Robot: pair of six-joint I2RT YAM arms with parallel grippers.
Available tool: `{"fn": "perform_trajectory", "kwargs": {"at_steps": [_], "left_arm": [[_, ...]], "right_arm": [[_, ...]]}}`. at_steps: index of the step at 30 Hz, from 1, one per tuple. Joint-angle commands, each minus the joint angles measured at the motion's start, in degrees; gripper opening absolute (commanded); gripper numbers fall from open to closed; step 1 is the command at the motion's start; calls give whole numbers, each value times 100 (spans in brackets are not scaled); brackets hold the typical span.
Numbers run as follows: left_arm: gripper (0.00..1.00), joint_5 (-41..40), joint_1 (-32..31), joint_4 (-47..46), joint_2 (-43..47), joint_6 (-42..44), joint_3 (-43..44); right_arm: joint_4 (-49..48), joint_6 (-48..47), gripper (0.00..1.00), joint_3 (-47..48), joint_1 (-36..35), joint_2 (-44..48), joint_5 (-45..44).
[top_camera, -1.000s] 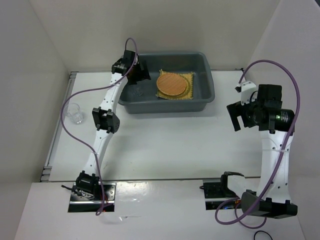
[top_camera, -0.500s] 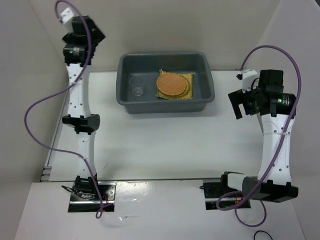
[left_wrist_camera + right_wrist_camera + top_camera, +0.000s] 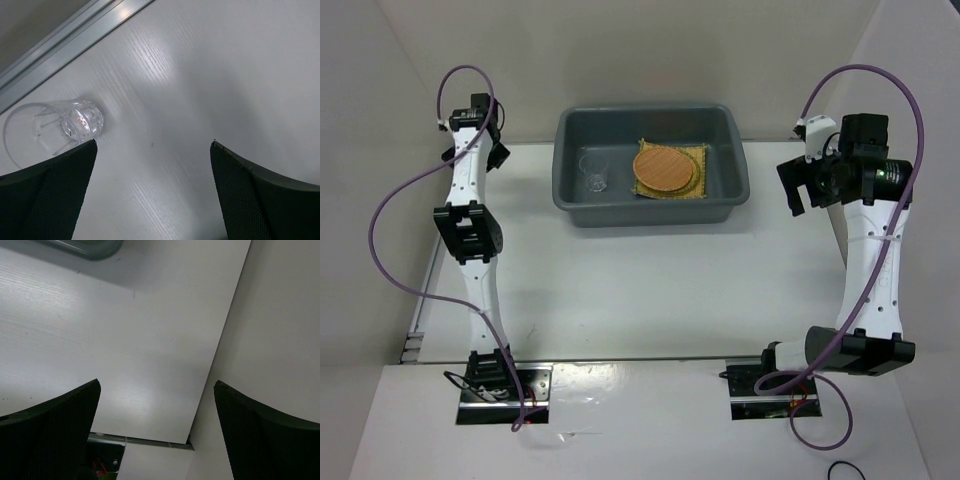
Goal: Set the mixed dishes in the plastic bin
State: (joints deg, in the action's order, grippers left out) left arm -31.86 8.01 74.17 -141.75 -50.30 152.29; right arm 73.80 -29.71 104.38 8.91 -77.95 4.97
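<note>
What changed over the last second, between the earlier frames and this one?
The left gripper left the plastic bin's left end, swung out to the left, and now hangs open over the table beside a second clear cup. The right gripper edged slightly farther away, open. Unchanged: one clear cup, the orange woven plate and the yellow woven mat in the bin.
</note>
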Motion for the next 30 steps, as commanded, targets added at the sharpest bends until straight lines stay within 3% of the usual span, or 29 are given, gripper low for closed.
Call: {"fn": "perform_trajectory", "kwargs": {"at_steps": [1,7,16,26,28,30], "left_arm": [[100,-260,-19,45,306,-400,-216],[100,-277,34,45,500,-858,-1015],[100,-1314,-45,45,851,-858,-1693],[100,-674,297,-349,851,-735,-2606],[92,-559,298,-482,851,-735,-2800],[73,-480,298,-701,965,-674,-3038]], "right_arm": [[-32,-34,99,250,32,17,65],[20,-34,99,250,32,-89,117],[20,-87,99,504,32,-475,241],[20,-87,99,1164,32,-1072,347],[20,-87,99,1164,32,-1073,347],[20,-87,99,1164,32,-1126,347]]}}
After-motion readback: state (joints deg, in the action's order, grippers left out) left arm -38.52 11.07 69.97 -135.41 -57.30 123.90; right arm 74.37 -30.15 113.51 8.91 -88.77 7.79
